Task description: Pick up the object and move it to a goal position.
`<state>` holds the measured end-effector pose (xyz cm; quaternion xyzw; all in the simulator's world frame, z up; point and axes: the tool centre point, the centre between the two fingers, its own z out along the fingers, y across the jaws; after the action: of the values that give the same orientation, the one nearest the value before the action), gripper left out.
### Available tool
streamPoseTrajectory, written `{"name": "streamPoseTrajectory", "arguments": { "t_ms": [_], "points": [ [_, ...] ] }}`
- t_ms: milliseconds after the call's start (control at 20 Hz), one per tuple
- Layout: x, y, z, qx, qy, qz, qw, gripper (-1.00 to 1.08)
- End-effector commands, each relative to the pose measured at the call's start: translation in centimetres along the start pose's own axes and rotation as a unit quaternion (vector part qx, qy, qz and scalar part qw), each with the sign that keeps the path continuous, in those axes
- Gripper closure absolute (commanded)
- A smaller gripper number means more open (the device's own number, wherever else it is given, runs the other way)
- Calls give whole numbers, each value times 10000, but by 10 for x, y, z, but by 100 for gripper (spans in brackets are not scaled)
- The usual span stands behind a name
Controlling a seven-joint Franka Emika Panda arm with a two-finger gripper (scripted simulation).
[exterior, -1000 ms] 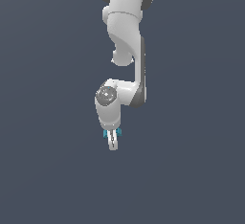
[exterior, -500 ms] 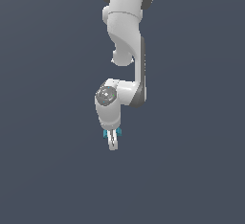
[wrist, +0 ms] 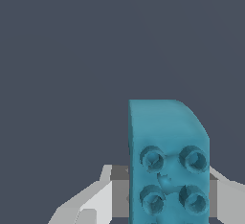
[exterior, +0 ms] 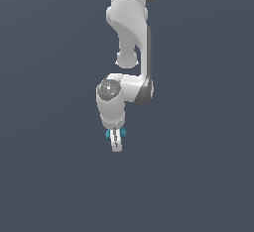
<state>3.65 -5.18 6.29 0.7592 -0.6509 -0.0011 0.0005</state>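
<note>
Exterior view: the white jointed robot arm [exterior: 130,52] hung down from the top of the frame, its white two-fingered gripper [exterior: 116,144] pointing downward with the fingers drawn narrow around the small teal-blue studded block [exterior: 122,133], of which only slivers showed on either side of the fingers. The block sat high between the fingers, so little of it was visible; judged risk was a slip or a twist in the grip during travel, since the hold looked to cover only a thin part of the piece. No goal marker was visible, so overshoot could not be ruled out. Wrist view: the block [wrist: 167,161] filled the near field, four round sockets facing the camera, with one grey-white finger [wrist: 103,194] on each side touching it. The surroundings in both views were a plain dark slate-grey surface [exterior: 198,176], featureless, with no edges, walls or other items discernible.
</note>
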Motion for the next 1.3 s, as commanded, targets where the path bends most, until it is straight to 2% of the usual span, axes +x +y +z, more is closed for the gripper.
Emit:
{"name": "streamPoseTrajectory", "arguments": {
  "t_ms": [0,800,1250],
  "points": [
    [0,0,-21,12,0,2,10000,108],
    [4,1,-201,8,9,12,10000,108],
    [4,-1,-264,9,10,5,10000,108]
  ]
}}
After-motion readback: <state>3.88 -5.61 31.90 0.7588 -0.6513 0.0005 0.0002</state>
